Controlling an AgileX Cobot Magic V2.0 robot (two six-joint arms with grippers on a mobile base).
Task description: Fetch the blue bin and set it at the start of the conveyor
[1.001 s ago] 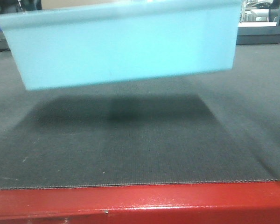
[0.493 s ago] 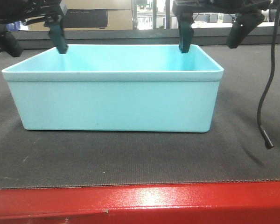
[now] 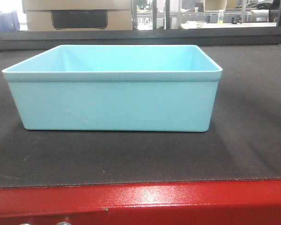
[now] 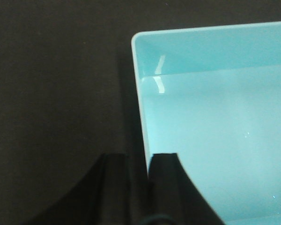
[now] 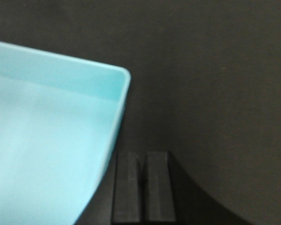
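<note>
— One blue bin [image 3: 114,101] sits flat on the conveyor start [image 3: 140,157], right?

— Yes. It stands upright on the dark woven belt, open side up, nothing visible inside, its long wall facing the front camera. The belt's red frame [image 3: 140,201] runs along the near edge, apart from the bin.

— And the grippers?

— Neither shows in the front view. From the left wrist camera, the left gripper [image 4: 138,176] hangs above the bin's side wall, one dark finger over the belt and the other over the bin's interior, with the rim [image 4: 141,108] lined up in the narrow gap between them. Nothing is held.

— The right one?

— The right gripper [image 5: 143,185] is over bare belt just beside the bin's corner [image 5: 124,75]. Its two pads are pressed together with only a thin seam between, gripping nothing.

— Background?

— Cardboard boxes [image 3: 77,11] stand behind the belt's far edge.
</note>
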